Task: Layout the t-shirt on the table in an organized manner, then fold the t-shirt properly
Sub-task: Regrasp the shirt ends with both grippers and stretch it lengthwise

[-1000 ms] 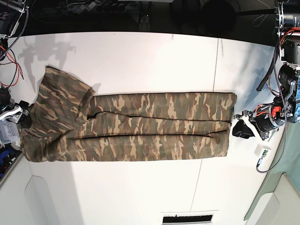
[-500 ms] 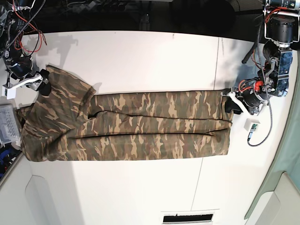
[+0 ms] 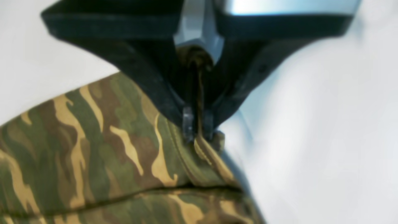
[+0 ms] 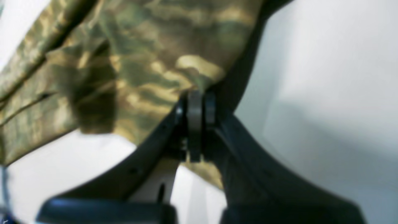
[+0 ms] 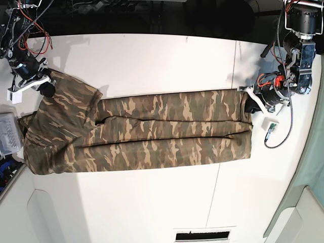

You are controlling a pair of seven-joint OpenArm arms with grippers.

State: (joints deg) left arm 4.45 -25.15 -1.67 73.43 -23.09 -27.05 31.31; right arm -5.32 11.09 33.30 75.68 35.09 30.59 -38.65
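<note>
**Two corners pinched, shirt ready to be drawn taut**

Two tools grip the camouflage t-shirt [image 5: 136, 134] at opposite ends of the white tabletop [image 5: 152, 61], where it lies as a long, narrow band with its side panels folded in lengthwise.

At the base view's left, the right tool [image 5: 44, 86] sits on the far upper corner of the wider, rumpled end. Its wrist view shows the jaws pressed together with cloth [image 4: 149, 68] caught between them, so it is clenched on the t-shirt. That end is the untidy one: the fabric bunches and slants toward the tabletop's edge.

Across the middle, the band runs fairly flat, with dark fold lines along its length and a thin seam in the tabletop [image 5: 234, 66] crossing near the right end.

At the right, the left tool [image 5: 249, 104] is likewise clamped on the shirt's upper corner [image 3: 205, 149], a thin ridge of hem running up between its jaws.

The step in hand looks like a stretch or lift from both ends. Doing it well probably means moving both arms together and evenly, keeping tension gentle so neither pinched corner slips, and holding the top edge straight so the folded panels do not fall open.
</note>
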